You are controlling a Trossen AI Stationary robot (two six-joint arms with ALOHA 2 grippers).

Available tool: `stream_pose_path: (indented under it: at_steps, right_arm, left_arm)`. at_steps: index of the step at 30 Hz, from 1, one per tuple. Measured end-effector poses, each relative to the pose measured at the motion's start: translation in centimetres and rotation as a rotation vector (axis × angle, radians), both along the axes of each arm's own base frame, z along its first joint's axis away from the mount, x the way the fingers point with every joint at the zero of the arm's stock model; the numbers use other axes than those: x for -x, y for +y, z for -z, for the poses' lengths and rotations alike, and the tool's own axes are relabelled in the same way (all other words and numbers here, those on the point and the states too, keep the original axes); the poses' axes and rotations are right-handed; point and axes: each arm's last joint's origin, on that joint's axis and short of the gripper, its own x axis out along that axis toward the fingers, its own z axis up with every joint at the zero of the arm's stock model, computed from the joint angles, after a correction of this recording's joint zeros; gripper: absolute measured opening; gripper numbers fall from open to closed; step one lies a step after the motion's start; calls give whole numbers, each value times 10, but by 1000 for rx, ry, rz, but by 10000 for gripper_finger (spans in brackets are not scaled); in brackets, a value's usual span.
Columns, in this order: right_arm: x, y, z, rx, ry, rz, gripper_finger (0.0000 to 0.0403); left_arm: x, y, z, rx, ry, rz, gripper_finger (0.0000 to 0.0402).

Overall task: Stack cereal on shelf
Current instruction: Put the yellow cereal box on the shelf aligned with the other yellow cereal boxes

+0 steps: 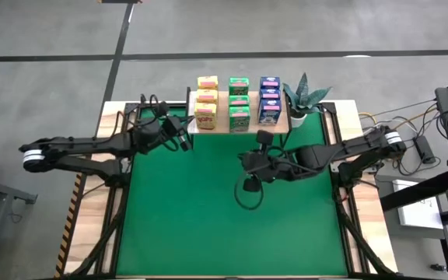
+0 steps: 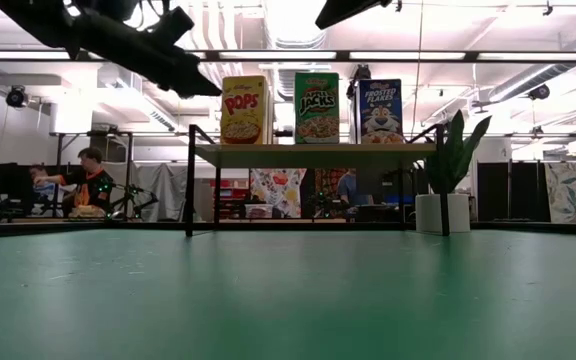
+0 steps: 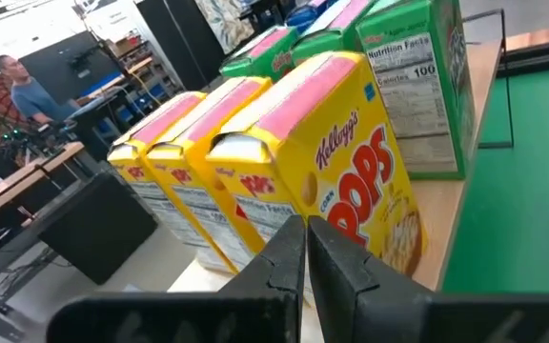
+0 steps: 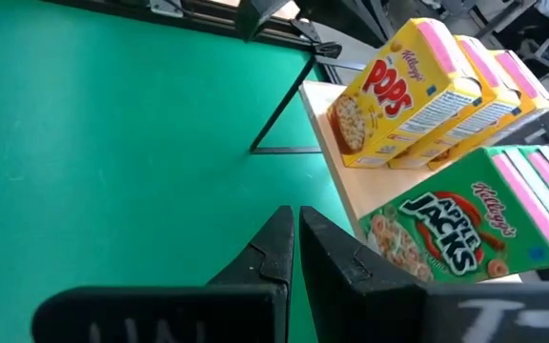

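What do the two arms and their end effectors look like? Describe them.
Both arms are dark, jointed and slim, each with a white band near its base and loose black cables. The left end effector and right end effector each have two black, wedge-shaped fingers.

The shelf (image 1: 238, 129) is placed at the far edge of the table (image 1: 232, 225), near its middle. On it, nine cereal boxes are lined up in three rows running front to back — the Corn Pops boxes (image 1: 206, 101) at the left, the Apple Jacks boxes (image 1: 239, 103) in the middle, the Frosted Flakes boxes (image 1: 268, 99) at the right. A potted plant (image 1: 302, 101) is set just beside the shelf's right end. The left gripper (image 1: 183, 134) is held just left of the shelf — the right gripper (image 1: 249, 161) in front of it, nearer its right half.
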Motion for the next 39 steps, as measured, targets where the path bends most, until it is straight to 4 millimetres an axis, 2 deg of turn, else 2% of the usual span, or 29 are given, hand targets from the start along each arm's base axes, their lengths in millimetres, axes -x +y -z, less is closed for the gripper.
stream_pose_path:
  at_steps: [8, 28, 39]
  right_arm:
    - [2, 12, 8, -18, -2, 12, 12]
    - [1, 12, 12, -39, -6, 29, 12]
    - [1, 12, 12, -38, -6, 30, 12]
  left_arm:
    - [-2, 1, 0, 0, 11, -2, 0]
    - [2, 8, -1, 3, 5, -46, 0]
    - [-7, 11, 5, -5, 6, -44, 0]
